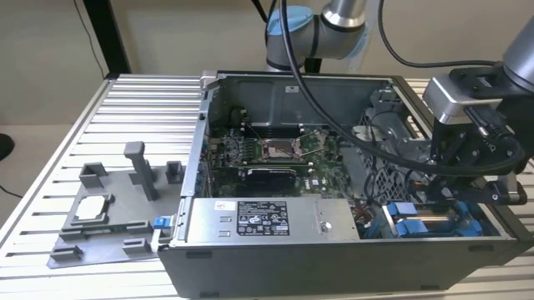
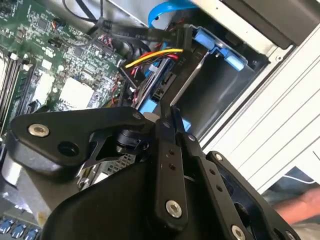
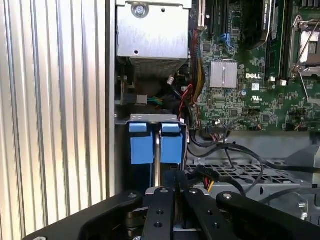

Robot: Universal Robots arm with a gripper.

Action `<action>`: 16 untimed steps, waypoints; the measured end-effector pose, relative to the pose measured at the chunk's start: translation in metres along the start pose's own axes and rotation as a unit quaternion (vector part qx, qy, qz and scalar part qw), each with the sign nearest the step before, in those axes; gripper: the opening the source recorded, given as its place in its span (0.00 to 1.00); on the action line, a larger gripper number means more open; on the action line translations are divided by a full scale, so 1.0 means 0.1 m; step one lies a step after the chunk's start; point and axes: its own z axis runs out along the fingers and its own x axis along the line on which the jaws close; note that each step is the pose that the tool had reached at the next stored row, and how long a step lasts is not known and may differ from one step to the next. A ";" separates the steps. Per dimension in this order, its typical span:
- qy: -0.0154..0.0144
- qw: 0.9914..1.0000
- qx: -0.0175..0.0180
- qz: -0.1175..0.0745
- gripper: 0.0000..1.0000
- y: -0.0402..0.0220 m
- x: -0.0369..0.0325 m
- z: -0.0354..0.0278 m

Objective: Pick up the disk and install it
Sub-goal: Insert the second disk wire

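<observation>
Disk [image 1: 427, 220] is being seen standing on edge in the drive bay at the front corner of the open computer case [image 1: 334, 262], on the exterior view's right; its silver edge is being framed by the blue bracket [image 1: 399, 215]. In the first wrist view the disk [image 3: 157, 160] is being shown as a thin metal edge between two blue tabs [image 3: 141, 145], just beside the case wall. The gripper [image 1: 446, 195] is being held directly over that bay, its black fingers [image 3: 161, 210] being pressed close together, with only the disk's thin edge lying between them; a firm clamp on the disk is being suggested in both wrist views, the gripper [image 2: 167, 112] meeting the disk's edge [image 2: 187, 80] there. Red, yellow and black cables [image 2: 150, 57] are being seen beside the bay. A grey power supply box [image 1: 262, 219] is being seen along the case's front, and a grey fixture tray [image 1: 109, 215] is lying on the slatted table [image 1: 150, 106], well apart.
</observation>
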 end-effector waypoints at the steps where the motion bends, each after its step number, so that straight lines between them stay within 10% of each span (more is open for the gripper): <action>1: 0.000 1.000 0.000 0.000 0.00 -0.026 0.009 -0.001; 11: -0.005 1.000 -0.003 0.000 0.00 -0.283 0.086 -0.006; 12: -0.006 1.000 -0.003 0.000 1.00 -0.309 0.092 -0.006; 16: -0.011 1.000 -0.003 0.000 1.00 -0.404 0.122 -0.007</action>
